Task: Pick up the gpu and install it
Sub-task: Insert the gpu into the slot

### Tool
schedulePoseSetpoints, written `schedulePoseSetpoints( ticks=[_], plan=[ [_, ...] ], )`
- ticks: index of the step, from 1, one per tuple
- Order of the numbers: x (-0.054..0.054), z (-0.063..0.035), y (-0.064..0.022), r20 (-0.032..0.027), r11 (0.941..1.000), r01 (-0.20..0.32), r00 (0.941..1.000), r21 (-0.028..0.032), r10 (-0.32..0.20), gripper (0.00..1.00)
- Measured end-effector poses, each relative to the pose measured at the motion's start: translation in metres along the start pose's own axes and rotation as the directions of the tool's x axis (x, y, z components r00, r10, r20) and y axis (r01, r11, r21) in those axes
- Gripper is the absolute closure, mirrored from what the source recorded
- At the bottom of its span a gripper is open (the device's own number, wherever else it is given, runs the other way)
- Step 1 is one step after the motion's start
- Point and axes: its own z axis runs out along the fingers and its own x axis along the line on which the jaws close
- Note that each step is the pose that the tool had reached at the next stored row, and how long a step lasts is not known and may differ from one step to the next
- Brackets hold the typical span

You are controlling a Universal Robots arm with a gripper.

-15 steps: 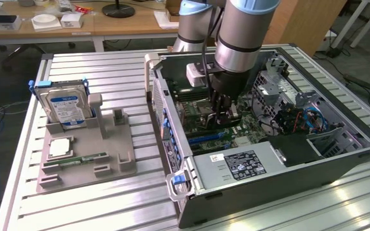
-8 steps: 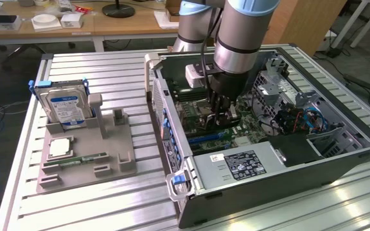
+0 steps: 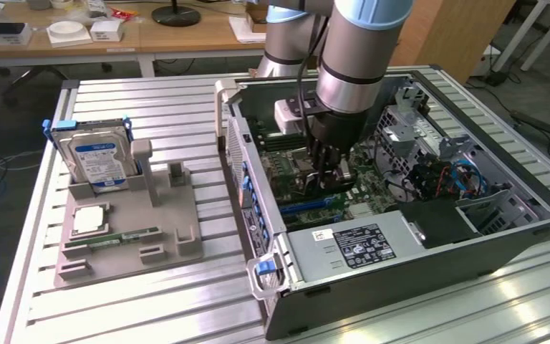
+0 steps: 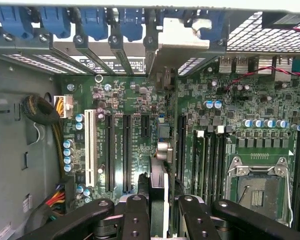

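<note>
The jaws are clamping the thin graphics card (image 4: 159,186) edge-on, holding it inside the open computer case (image 3: 428,259) on the tabletop, over the long slots of the green motherboard (image 4: 200,100).

The arm (image 3: 351,64) is reaching down into the open computer case (image 3: 504,244), which is lying on its side on the slatted metal desk (image 3: 189,107). Its hand (image 3: 331,170) is hanging just above the green board (image 3: 283,170), pinching a thin dark card (image 3: 340,177) edge-on. At the exterior view's left, a hard drive (image 3: 98,158) is standing upright in a grey holder (image 3: 137,254), with a memory stick (image 3: 127,236) standing on its long edge in the same holder.
</note>
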Motion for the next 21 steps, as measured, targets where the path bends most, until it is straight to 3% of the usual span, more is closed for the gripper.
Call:
schedulePoseSetpoints(
  ticks=[21],
  plan=[
    [0.000,0.0130,0.0039,0.0001,1.0000,0.000,1.0000,0.0000,0.000,0.73]
  ],
)
